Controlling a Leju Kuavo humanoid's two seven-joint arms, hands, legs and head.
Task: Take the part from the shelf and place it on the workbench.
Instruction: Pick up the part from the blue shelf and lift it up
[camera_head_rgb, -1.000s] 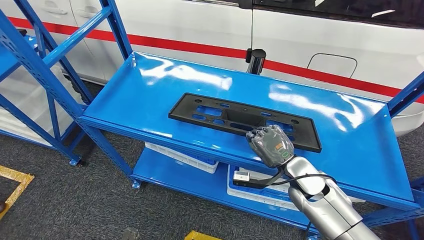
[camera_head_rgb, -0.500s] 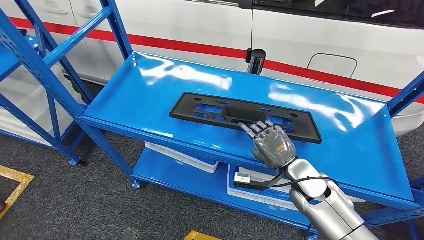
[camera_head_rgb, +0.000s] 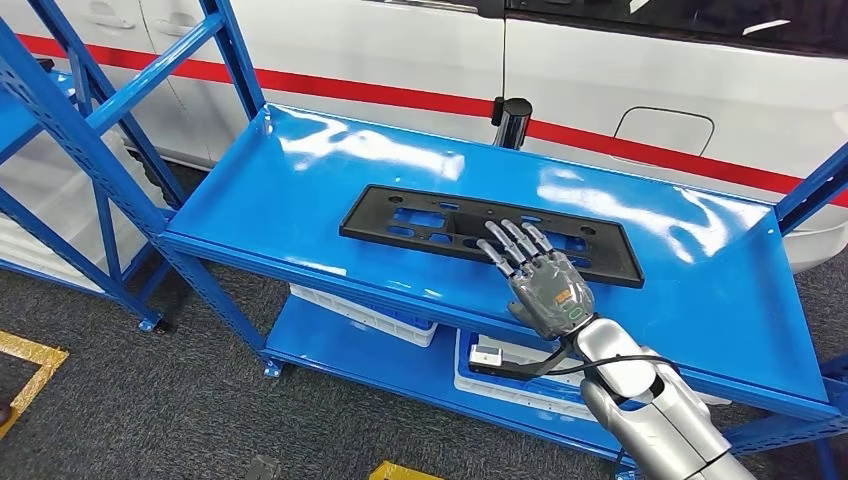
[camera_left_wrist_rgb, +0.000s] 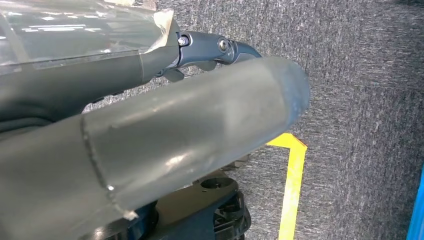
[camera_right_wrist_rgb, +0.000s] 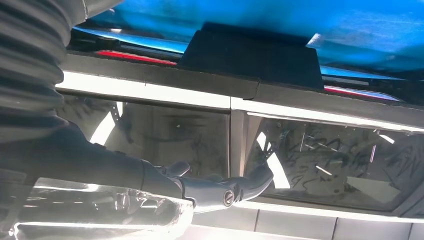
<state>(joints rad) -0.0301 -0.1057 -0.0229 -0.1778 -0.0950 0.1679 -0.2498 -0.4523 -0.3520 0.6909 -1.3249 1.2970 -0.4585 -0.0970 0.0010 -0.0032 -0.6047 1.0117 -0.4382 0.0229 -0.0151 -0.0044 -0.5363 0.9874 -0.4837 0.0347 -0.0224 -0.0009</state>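
The part (camera_head_rgb: 420, 222) is a long, flat black plastic plate with several cut-outs. It lies flat on the top board of the blue shelf (camera_head_rgb: 280, 190). My right hand (camera_head_rgb: 540, 280) hovers over the part's near right portion with its fingers (camera_head_rgb: 505, 243) spread and stretched forward above the plate; it holds nothing. In the right wrist view a dark finger (camera_right_wrist_rgb: 220, 190) sticks out straight with nothing in it. My left hand (camera_left_wrist_rgb: 200, 125) hangs over the grey carpet, thumb and a dark finger (camera_left_wrist_rgb: 220, 47) extended, holding nothing.
A white car with a red stripe (camera_head_rgb: 650, 90) stands right behind the shelf. A black post (camera_head_rgb: 513, 122) rises at the shelf's back edge. White crates (camera_head_rgb: 360, 312) sit on the lower board. Another blue rack (camera_head_rgb: 60, 120) stands at the left. Yellow tape (camera_head_rgb: 25, 365) marks the floor.
My right hand's fingers have uncurled from a closed fist into a spread over the part. The part slid a little toward the shelf's back between the first two frames.
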